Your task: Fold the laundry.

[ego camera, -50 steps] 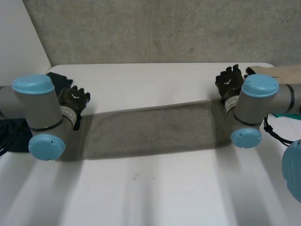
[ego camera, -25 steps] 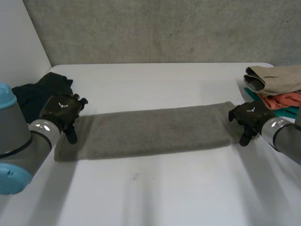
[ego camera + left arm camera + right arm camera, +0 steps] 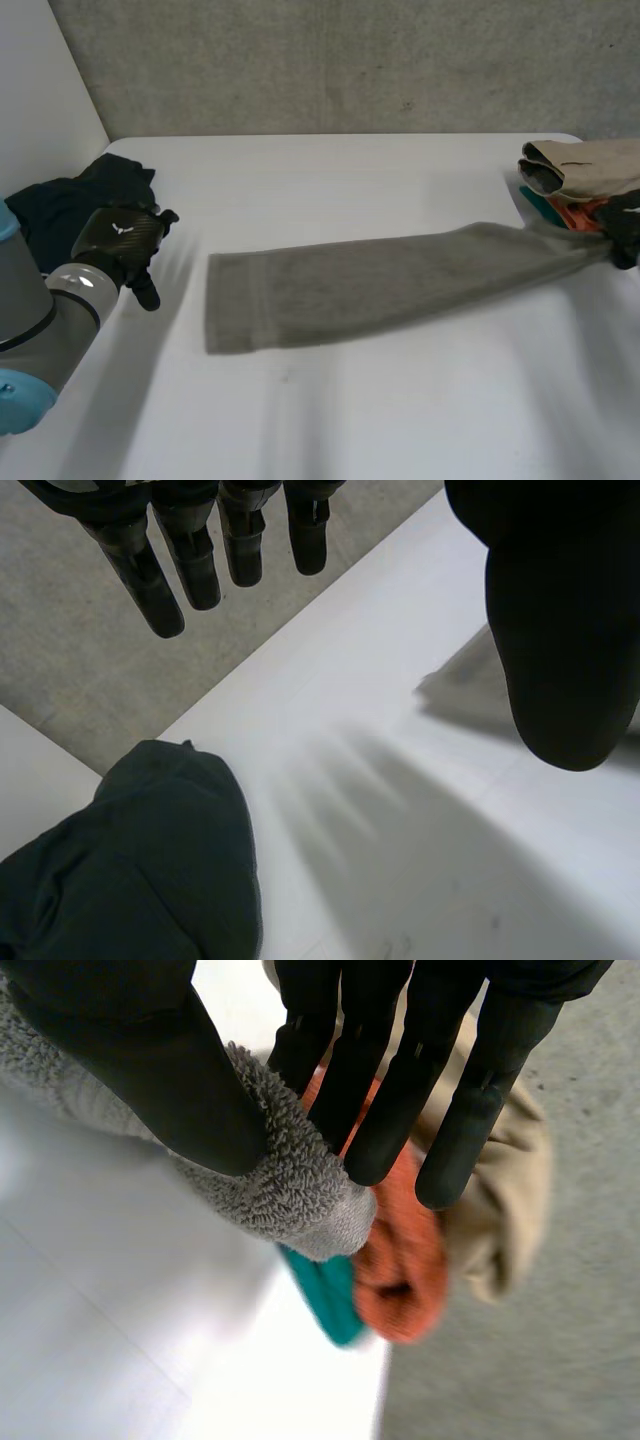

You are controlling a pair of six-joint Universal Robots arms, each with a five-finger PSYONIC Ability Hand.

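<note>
The right hand (image 3: 130,1060) is clamped on the far-right end of a grey terry towel (image 3: 380,285), the pile squeezed between its thumb and straight fingers. That end is raised off the white table (image 3: 350,410), just in front of a stack of folded cloths (image 3: 585,170): beige on top, orange under it, teal at the bottom. The stack sits directly on the table's far right corner. From the held end, the towel runs as a long narrow strip slanting down past the table's middle to the left part, where its free end lies flat.

The left hand (image 3: 120,240) hovers near the table's left edge, fingers straight and apart from the thumb, holding nothing, well clear of the towel. Beside it a dark garment (image 3: 75,205) lies in an unfolded heap.

The towel looks folded lengthwise already. It probably needs cross folds before stacking, and the dark garment remains untouched.
</note>
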